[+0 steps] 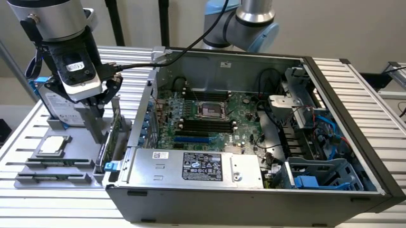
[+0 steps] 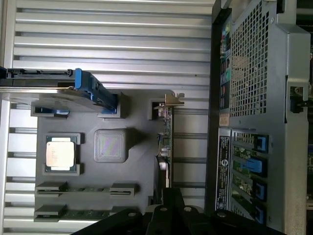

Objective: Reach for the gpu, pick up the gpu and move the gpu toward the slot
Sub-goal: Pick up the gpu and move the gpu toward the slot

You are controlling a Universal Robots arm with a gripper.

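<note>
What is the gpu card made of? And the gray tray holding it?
The gpu looks like greenish circuit board with a shiny metal end bracket. The gray tray is probably matte plastic: dull, even surface, no glints.

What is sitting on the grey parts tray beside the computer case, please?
The grey tray carries a processor chip, two memory sticks, an upright hard drive and the gpu on edge. The gripper hides one end of it in the wrist view.
</note>
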